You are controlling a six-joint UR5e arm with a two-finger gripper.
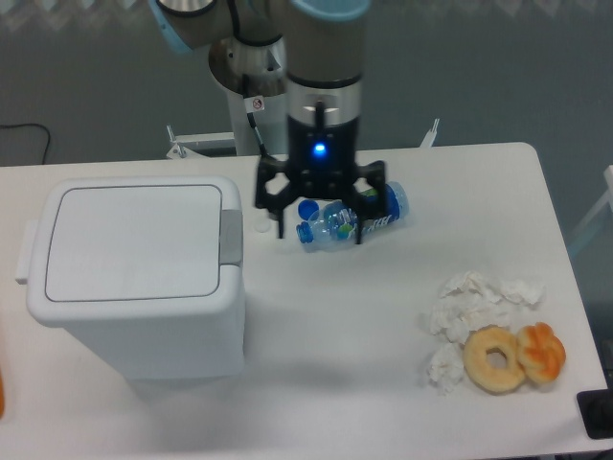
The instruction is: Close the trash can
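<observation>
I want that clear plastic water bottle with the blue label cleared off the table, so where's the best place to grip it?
Grip the clear plastic bottle with the blue label across its labelled middle, coming straight down from above. It lies on its side, so the round body gives two opposed sides for the open gripper, which hangs well above it.

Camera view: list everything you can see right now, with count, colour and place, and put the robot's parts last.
trash can: 1, white with grey latch tab, left of table, lid down flat
water bottle: 1, clear with blue label, lying on its side at table centre, partly behind the claw
bottle cap: 1, blue, by the bottle's neck
crumpled tissues: 1 pile, white, right side of table
doughnut: 1, tan, near right front edge
orange pastry: 1, orange, touching the doughnut's right side
table: 1, white
claw: 1, black with blue light, open, over the bottle
</observation>
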